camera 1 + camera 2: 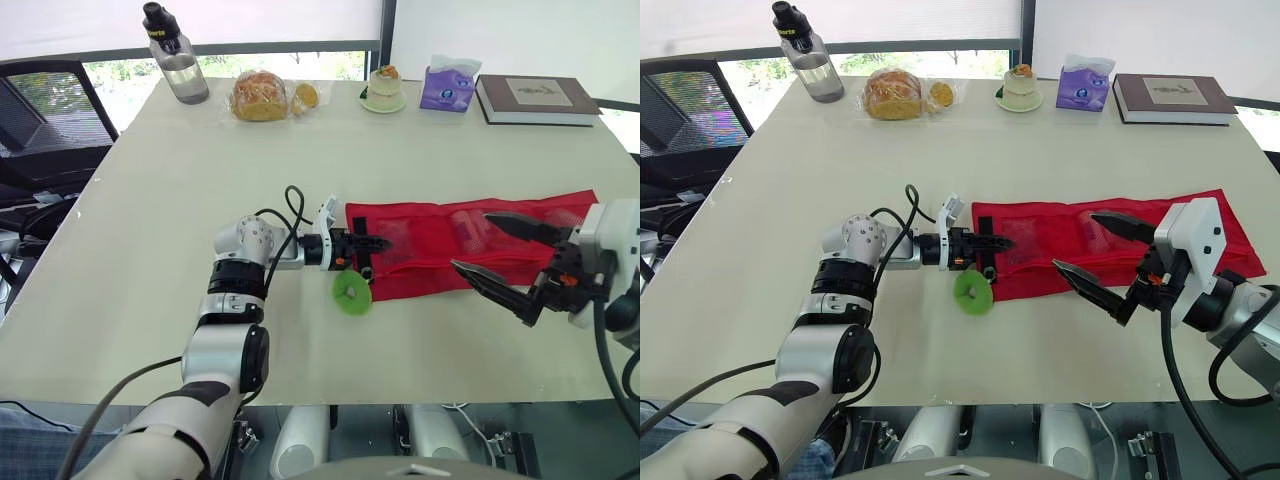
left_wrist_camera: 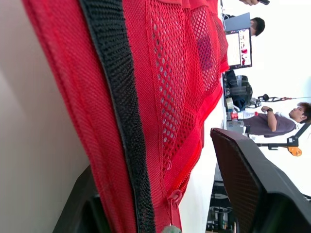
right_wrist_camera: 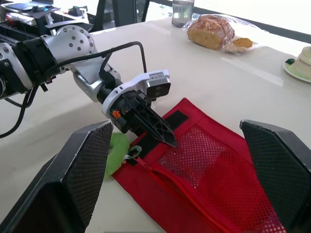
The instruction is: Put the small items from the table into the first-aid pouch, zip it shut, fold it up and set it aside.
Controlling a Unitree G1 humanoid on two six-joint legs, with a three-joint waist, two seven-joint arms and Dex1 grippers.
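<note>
The red mesh first-aid pouch (image 1: 415, 235) lies unfolded and flat across the table's right half. Pale shapes show through its mesh pockets. My left gripper (image 1: 375, 243) is at the pouch's left end, closing on the edge with the black strip (image 2: 121, 121), and the fabric runs between its fingers. The zipper pull (image 2: 172, 199) sits close by. A round green item (image 1: 352, 291) lies on the table just in front of that end. My right gripper (image 1: 470, 240) hovers open over the pouch's right-middle part, holding nothing.
Along the far edge stand a water bottle (image 1: 178, 60), bagged bread (image 1: 262, 96), a small cake on a plate (image 1: 384, 88), a purple tissue pack (image 1: 450, 85) and a book (image 1: 540, 98). An office chair (image 1: 45, 110) is at the far left.
</note>
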